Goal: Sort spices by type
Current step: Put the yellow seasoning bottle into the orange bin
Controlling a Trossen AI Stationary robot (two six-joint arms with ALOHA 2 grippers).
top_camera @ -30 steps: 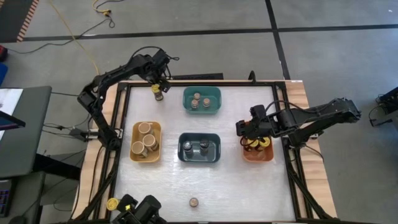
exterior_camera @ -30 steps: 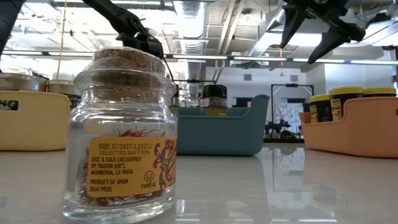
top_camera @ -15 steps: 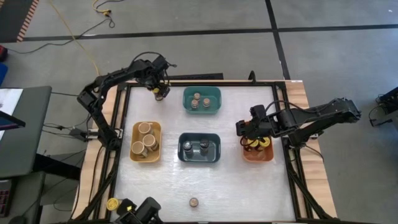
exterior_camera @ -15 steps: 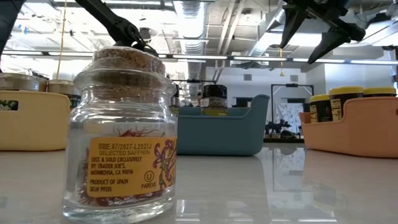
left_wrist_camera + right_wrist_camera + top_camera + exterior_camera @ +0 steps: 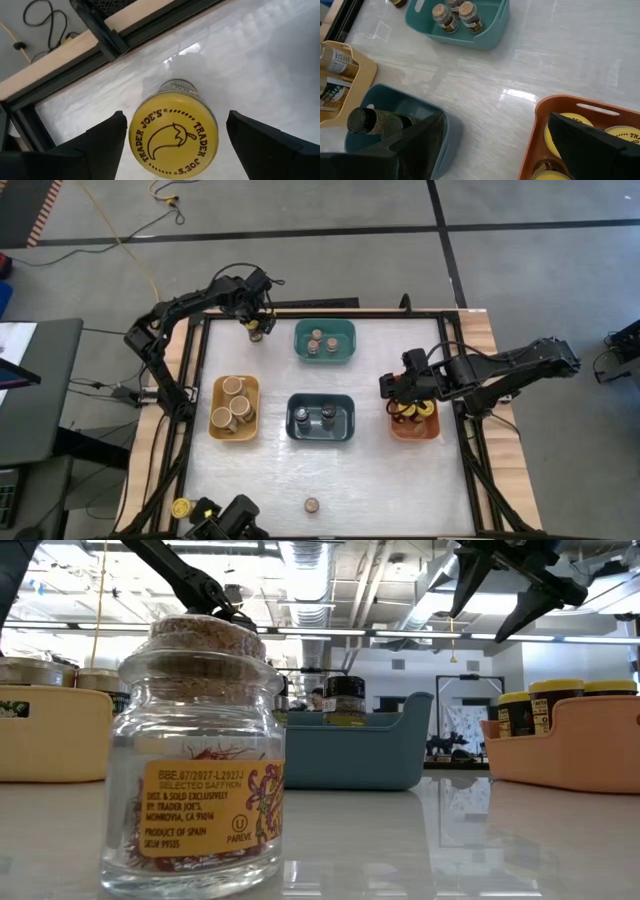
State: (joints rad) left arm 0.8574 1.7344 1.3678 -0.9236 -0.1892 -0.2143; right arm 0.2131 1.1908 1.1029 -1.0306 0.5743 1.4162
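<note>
Standing upright near the tabletop's far left corner: yellow-lidded jar (image 5: 173, 135), just beside the teal bin (image 5: 324, 341). Straddled by left gripper (image 5: 172, 134), fingers (image 5: 102, 140) spread either side of lid, apparently not yet touching. Judged light, rigid, probably glass, so breakable; smooth wall likely slippery. Best taken across the lid's rim or just below it, squarely, to avoid tipping. Destined, by lid colour, for orange bin (image 5: 412, 428) at right edge, with like jars inside. Hovering over that bin: right gripper (image 5: 495, 145), fingers apart, empty.
</note>
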